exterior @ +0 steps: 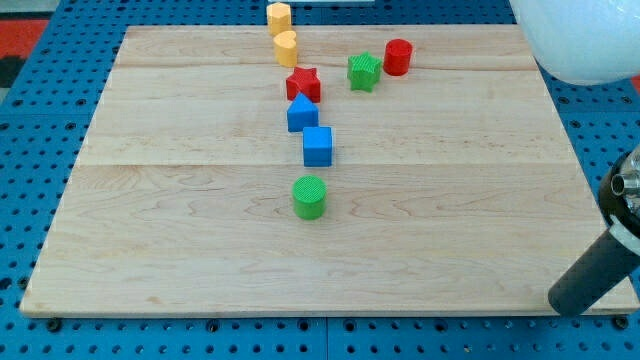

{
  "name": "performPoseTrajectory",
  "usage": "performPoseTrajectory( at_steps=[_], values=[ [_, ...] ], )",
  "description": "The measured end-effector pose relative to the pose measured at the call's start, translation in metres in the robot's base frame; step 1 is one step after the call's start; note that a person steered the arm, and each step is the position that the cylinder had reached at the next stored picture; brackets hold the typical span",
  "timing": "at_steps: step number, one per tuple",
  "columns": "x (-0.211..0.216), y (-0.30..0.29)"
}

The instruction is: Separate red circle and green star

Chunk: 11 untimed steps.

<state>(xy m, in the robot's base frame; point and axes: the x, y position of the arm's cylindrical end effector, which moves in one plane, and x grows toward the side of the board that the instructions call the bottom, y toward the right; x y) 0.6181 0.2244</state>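
The red circle (398, 56) stands near the view's top, right of centre. The green star (364, 71) sits just to its lower left, with a small gap between them. My tip (557, 302) is at the board's bottom right corner, far from both blocks and touching none. The dark rod rises from it toward the view's right edge.
A red star (303, 84) lies left of the green star. Two yellow blocks (278, 17) (286, 47) stand above it. A blue block (302, 113), a blue cube (317, 146) and a green circle (309, 197) run down the board's (150, 220) middle.
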Motion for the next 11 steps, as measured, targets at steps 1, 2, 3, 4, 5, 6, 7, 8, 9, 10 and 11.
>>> performPoseTrajectory(
  at_steps=[1,2,3,4,5,6,7,8,9,10,11],
  values=[
    [0.0,0.0],
    [0.001,-0.003],
    [0.001,-0.005],
    [-0.029,-0.011],
    [-0.089,-0.025],
    [-0.139,-0.024],
    [-0.177,-0.013],
    [-0.242,0.001],
    [-0.311,0.004],
    [-0.379,0.021],
    [-0.426,0.034]
  ],
)
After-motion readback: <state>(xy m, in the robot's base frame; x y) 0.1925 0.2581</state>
